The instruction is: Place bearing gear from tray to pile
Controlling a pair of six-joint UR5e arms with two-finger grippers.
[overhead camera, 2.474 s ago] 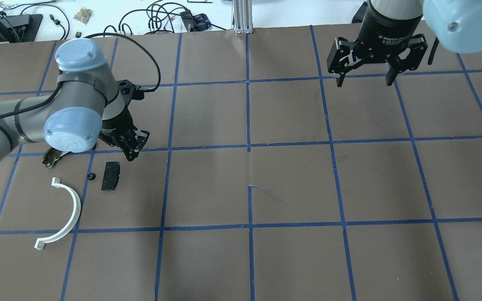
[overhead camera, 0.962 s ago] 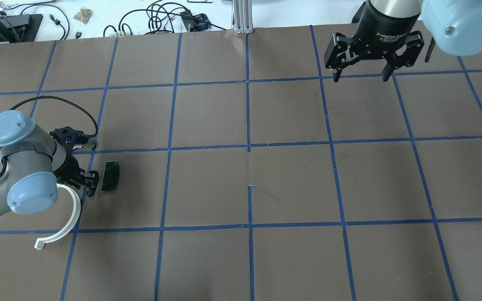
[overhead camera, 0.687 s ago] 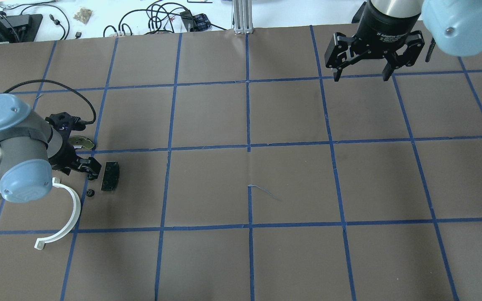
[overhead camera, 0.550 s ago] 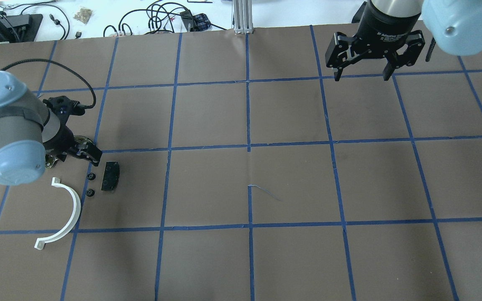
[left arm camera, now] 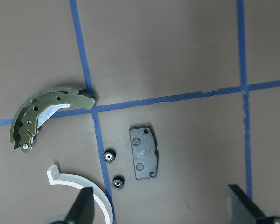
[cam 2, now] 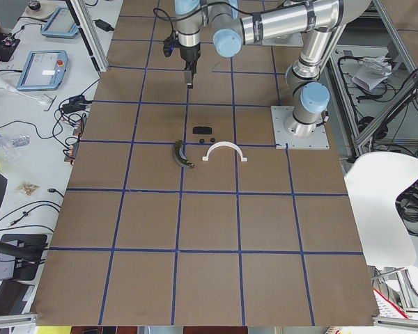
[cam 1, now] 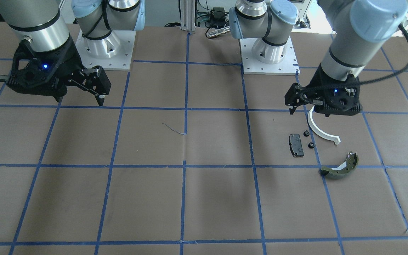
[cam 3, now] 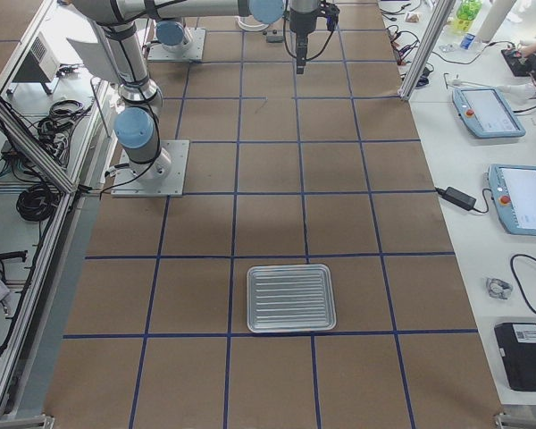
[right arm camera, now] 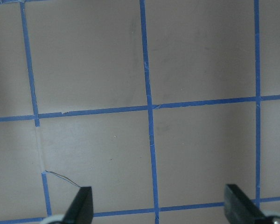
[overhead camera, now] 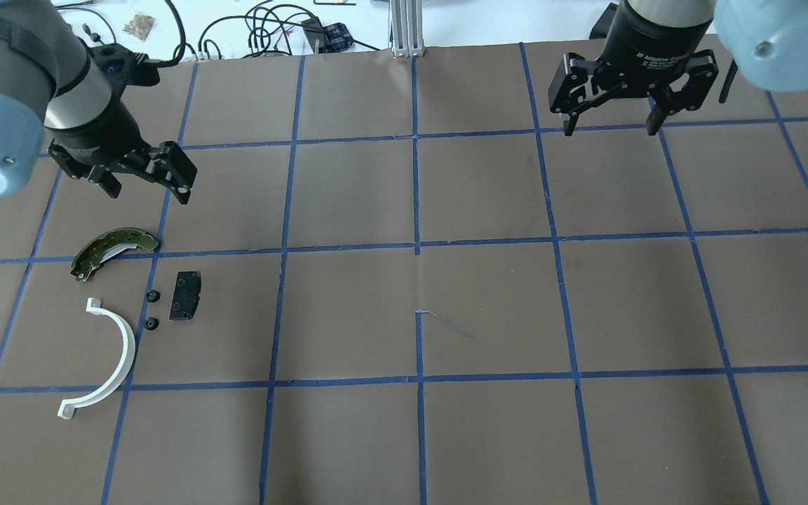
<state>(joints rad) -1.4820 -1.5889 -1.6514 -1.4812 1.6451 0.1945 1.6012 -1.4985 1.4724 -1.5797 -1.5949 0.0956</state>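
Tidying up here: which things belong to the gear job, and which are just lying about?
Job: two bearing gears, tray, the pile's white clip, black pad, brake shoe, left gripper, open.
Lying about: cables, loose thread, teach pendants, white chair.

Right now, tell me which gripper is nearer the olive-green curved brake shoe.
Left. The left gripper hangs open, raised roughly above the olive-green curved brake shoe; the right gripper hovers far off toward the robot's right.
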